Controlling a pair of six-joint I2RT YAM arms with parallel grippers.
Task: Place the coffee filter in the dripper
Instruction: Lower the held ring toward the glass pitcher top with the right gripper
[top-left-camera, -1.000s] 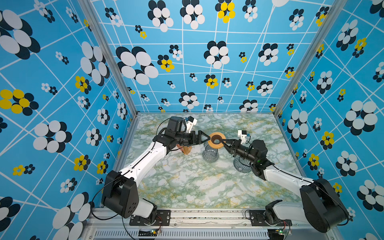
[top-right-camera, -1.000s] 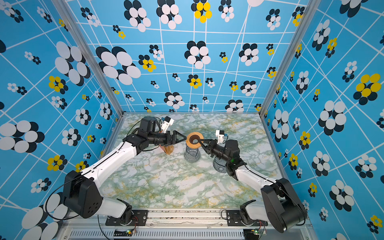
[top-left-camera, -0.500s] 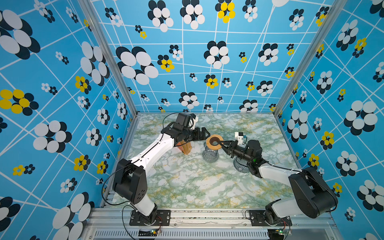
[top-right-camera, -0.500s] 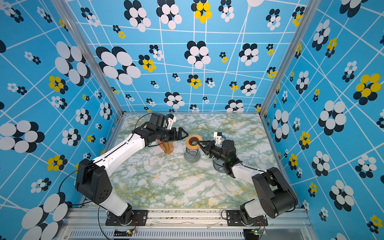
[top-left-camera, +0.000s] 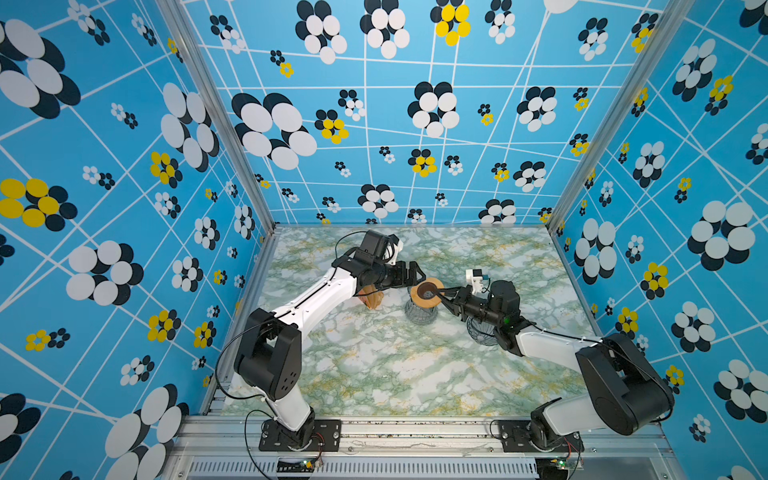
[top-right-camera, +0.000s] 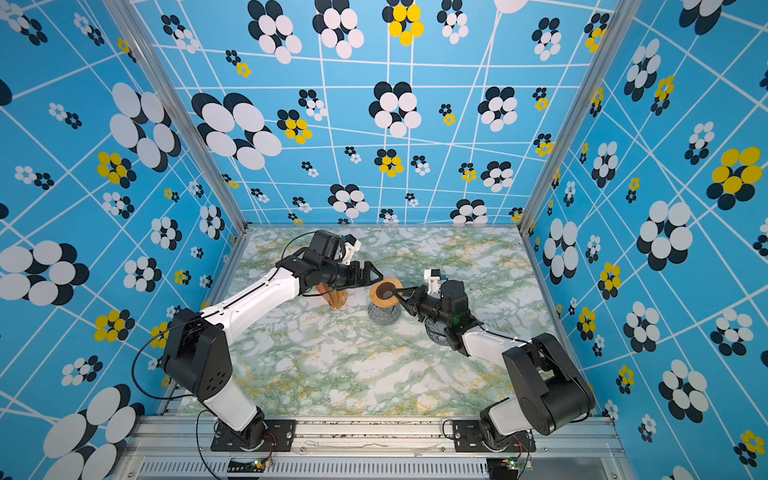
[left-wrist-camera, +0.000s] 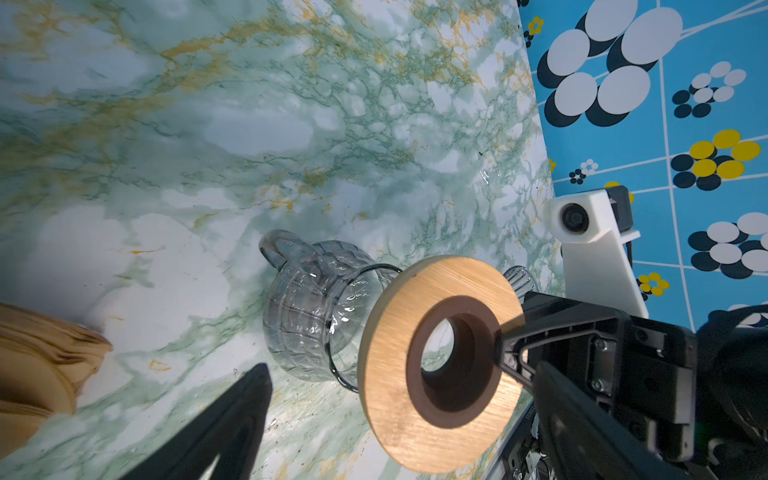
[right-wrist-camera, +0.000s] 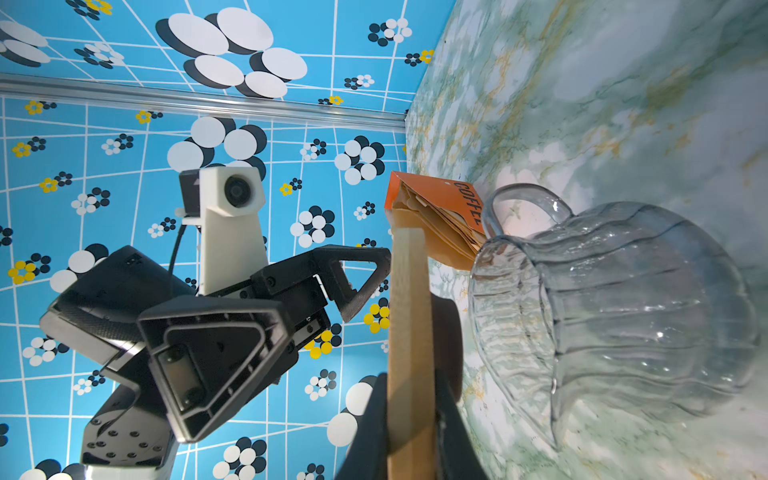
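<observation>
Right pincer: the right gripper (right-wrist-camera: 410, 409) is clamped on the rim of the wooden ring (top-left-camera: 427, 292), which it holds tilted just above the glass jug (left-wrist-camera: 307, 307).
Left pincer: the left gripper (top-left-camera: 413, 274) has its jaws wide apart and holds nothing; it hangs just beside the ring's far edge.
Dripper: the dripper (top-left-camera: 482, 334) stands on the table (top-left-camera: 374, 374) under the right arm's wrist, partly hidden.
Filter: no single coffee filter is out; tan papers sit in the orange packet (right-wrist-camera: 440, 208) beside the jug.
Step in hand: probably seating the ring on the jug's mouth.
Doing it well: level the ring first, centre its dark hole over the mouth, lower it slowly, and let go only once it lies flat.
Risk: the left jaws are close enough to knock the ring; the right wrist could tip the dripper.
</observation>
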